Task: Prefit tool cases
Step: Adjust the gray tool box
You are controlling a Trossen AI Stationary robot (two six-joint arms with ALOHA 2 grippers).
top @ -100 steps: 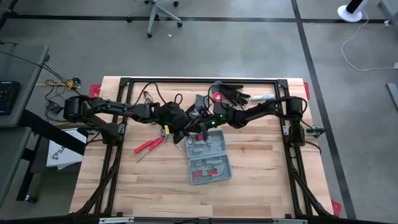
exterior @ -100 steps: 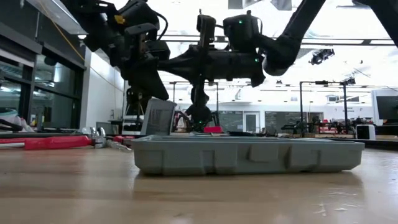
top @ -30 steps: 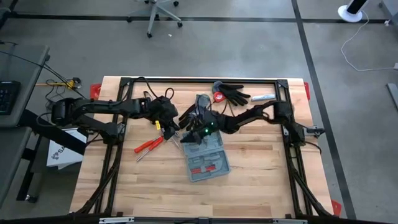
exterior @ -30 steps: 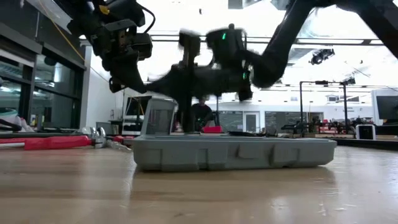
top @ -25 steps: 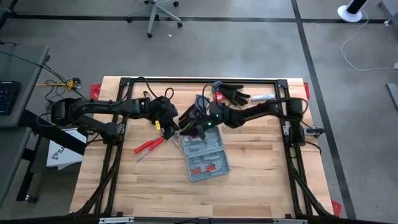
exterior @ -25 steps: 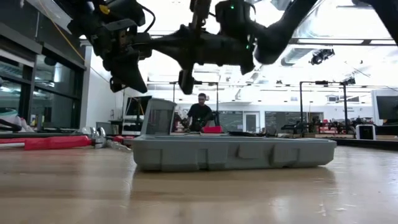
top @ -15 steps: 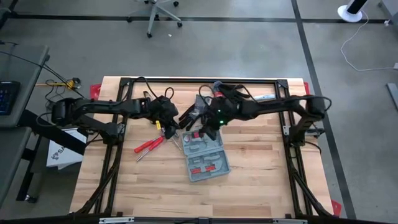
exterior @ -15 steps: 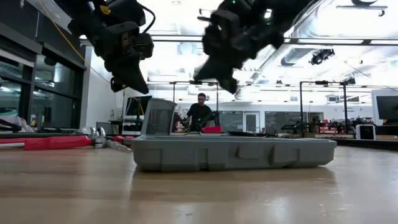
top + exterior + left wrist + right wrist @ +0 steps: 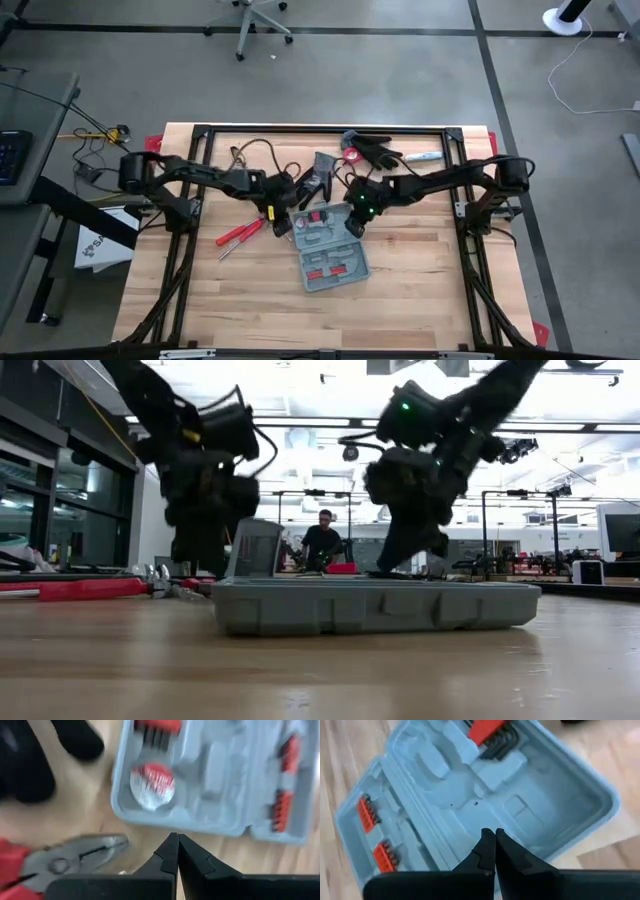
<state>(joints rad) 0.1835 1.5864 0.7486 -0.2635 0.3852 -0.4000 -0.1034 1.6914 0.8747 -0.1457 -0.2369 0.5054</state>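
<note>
both end effectors have their fingers pressed together and empty: left end effector (image 9: 283, 203) and right end effector (image 9: 352, 222) hover beside the open tool case (image 9: 331, 250) mid-table; pliers (image 9: 240, 233) should probably go in flat.

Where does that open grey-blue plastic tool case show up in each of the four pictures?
High view: grey-blue plastic tool case, table centre.
Low view: long grey slab across the middle.
Left wrist view: upper half.
Right wrist view: fills the frame.
Shared landmark: red bit rows.
</note>
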